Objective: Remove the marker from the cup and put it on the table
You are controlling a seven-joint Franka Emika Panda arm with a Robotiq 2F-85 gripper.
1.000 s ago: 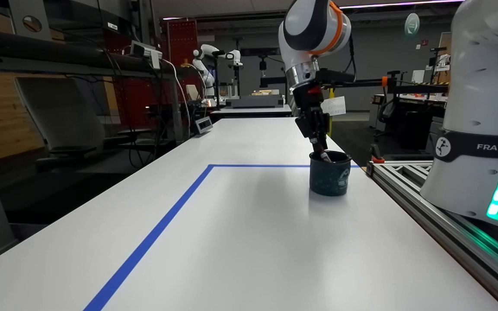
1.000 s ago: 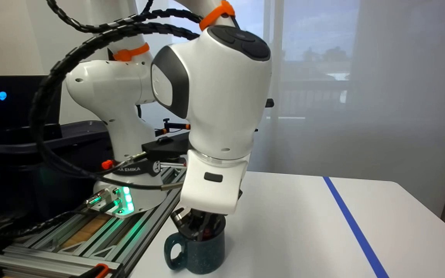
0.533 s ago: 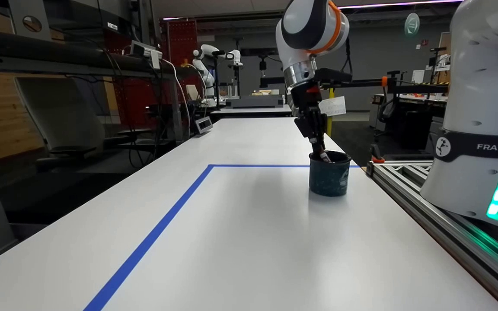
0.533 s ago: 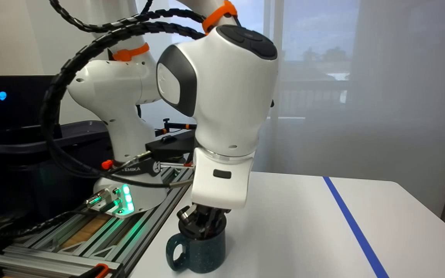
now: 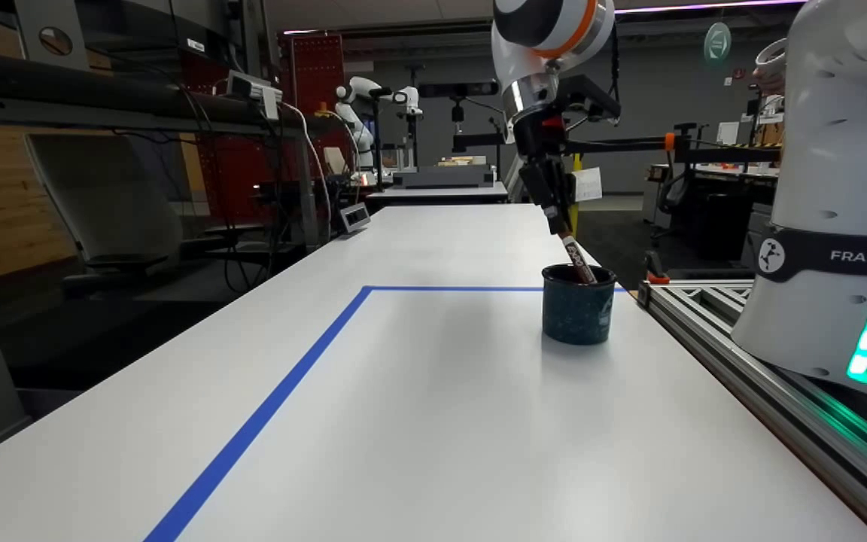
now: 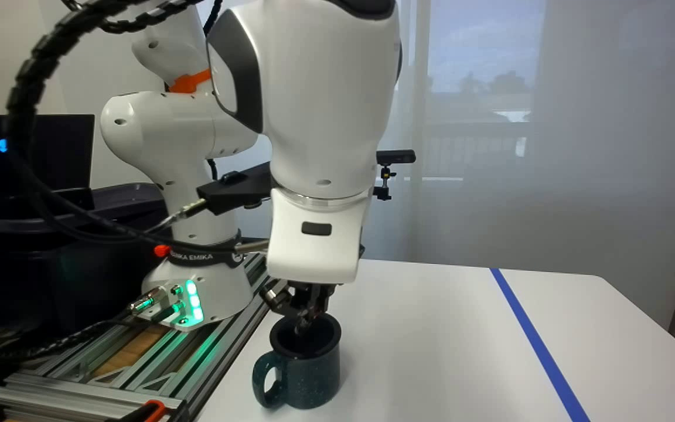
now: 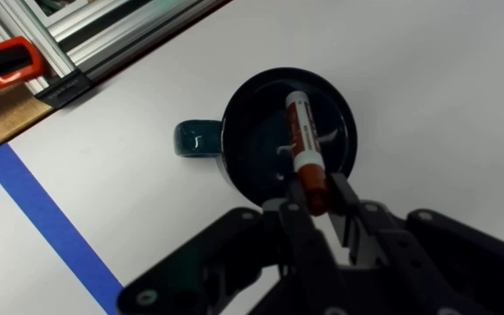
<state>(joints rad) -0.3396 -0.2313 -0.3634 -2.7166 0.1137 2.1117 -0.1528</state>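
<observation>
Marker [image 7: 303, 131] is pinched cap-end in the fingers [image 7: 344, 194], mid wrist view, presumably for pulling from cup [image 7: 254, 131]; clearance unclear tbh.

Reddish-brown and white on the marker [image 7: 305, 144], speckled dark teal on the cup [image 6: 312, 378], blue-striped white on the tabletop [image 5: 441, 406].

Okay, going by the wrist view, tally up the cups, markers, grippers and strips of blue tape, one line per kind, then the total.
Cup: 1, dark teal
Marker: 1, red-brown and white
Gripper: 1, holding the marker
Strip of blue tape: 1
Total: 4
</observation>
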